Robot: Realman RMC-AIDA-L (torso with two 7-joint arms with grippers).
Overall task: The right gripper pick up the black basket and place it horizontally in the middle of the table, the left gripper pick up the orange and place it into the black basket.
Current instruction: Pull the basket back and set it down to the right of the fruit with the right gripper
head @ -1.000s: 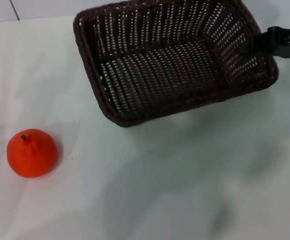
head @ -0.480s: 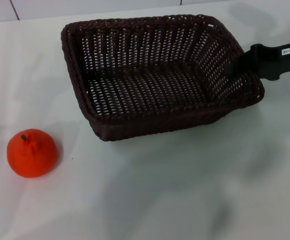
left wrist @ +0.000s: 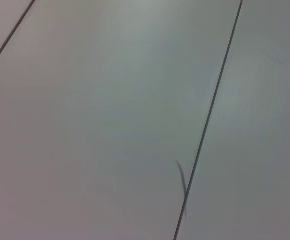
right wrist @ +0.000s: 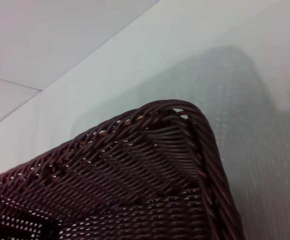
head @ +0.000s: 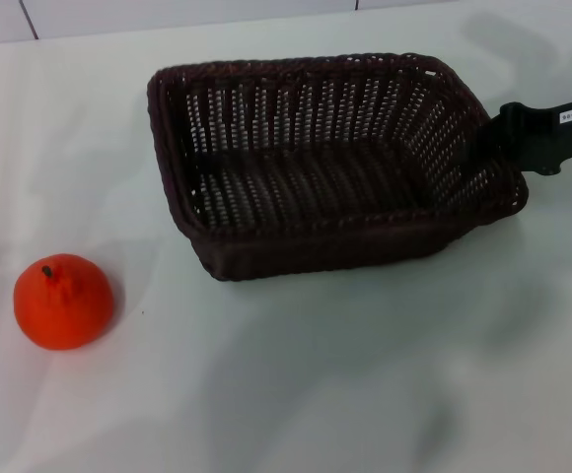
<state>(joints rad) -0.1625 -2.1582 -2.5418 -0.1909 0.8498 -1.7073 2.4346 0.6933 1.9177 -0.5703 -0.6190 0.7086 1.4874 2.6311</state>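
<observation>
The black basket [head: 330, 163] sits in the middle of the white surface [head: 365, 365], toward the far side. Its long side runs left to right and its open top faces up. It looks a little turned, with the left end nearer than the right.

The right hand [head: 483, 148] comes in from the right edge and holds the basket at its right short wall, right by the rim. The hand's two fingers look pinched on that wall (one finger seems to be inside, but the weave hides most of it). A small white label shows on the black arm behind it.

In the right wrist view, a rounded corner of the basket's braided rim [right wrist: 185, 112] fills the lower part, with the pale surface beyond it.

The orange [head: 63, 301] rests on the surface at the near left, well apart from the basket. Its dark stem points up.

The left hand is not seen anywhere. The left wrist view shows only a plain grey panel [left wrist: 110, 120] with thin dark lines.
</observation>
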